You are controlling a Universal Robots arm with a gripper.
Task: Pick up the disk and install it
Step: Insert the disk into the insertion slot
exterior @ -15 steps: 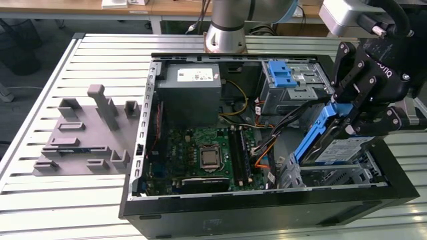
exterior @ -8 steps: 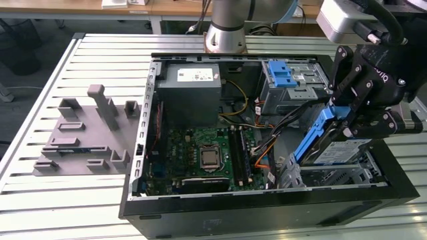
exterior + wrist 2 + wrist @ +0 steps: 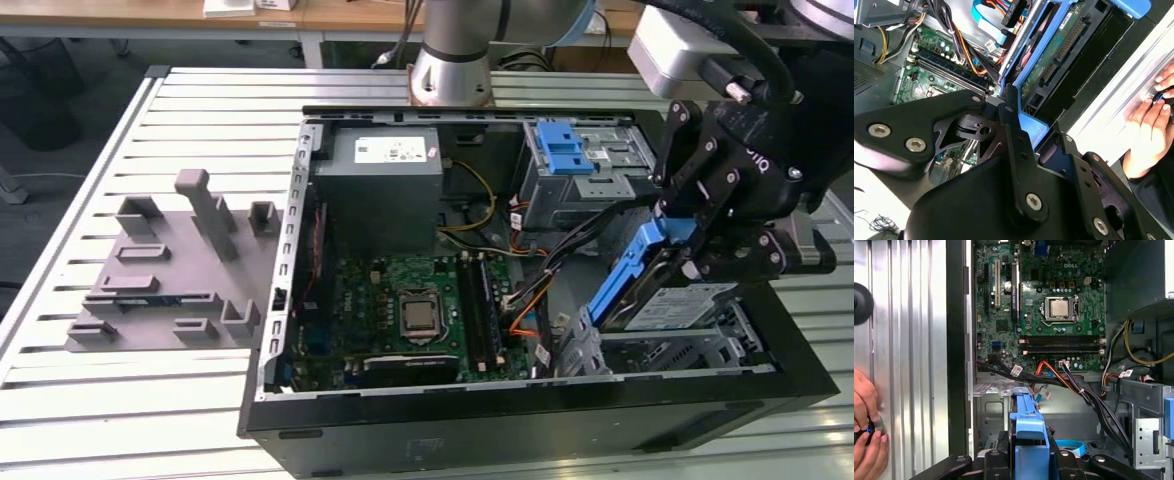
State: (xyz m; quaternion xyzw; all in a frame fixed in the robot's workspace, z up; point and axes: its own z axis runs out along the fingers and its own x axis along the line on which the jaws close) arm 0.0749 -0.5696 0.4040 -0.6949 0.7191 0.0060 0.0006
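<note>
The gripper [image 3: 683, 250] is on the right side of the exterior view, over the right part of the open computer case [image 3: 284, 300]. Its jaws are clamped on the disk [image 3: 671, 303], one on each side of the blue frame. The disk is up in the air and tilted. Its blue edge is toward the exterior view's left and its silver side with the label faces the camera. Its low end is just over the metal cage [image 3: 694, 350] in the lower right corner of the case. I cannot tell if they touch.

In the first wrist view the blue frame of the disk [image 3: 1030, 437] sits between the black gripper parts, with the cage under it.

Inside the case, the green board [image 3: 400, 300] lies in the middle. The grey box [image 3: 380, 185] is above it in the frame. The blue latch [image 3: 561, 150] is at the upper right of the case. Wires [image 3: 534, 290] run between the board and the cage.

A grey plastic block [image 3: 174, 270] lies on the table [image 3: 134, 400] at the exterior view's left, apart from the case. In the first wrist view a hand [image 3: 865, 440] rests on the table beside the case
</note>
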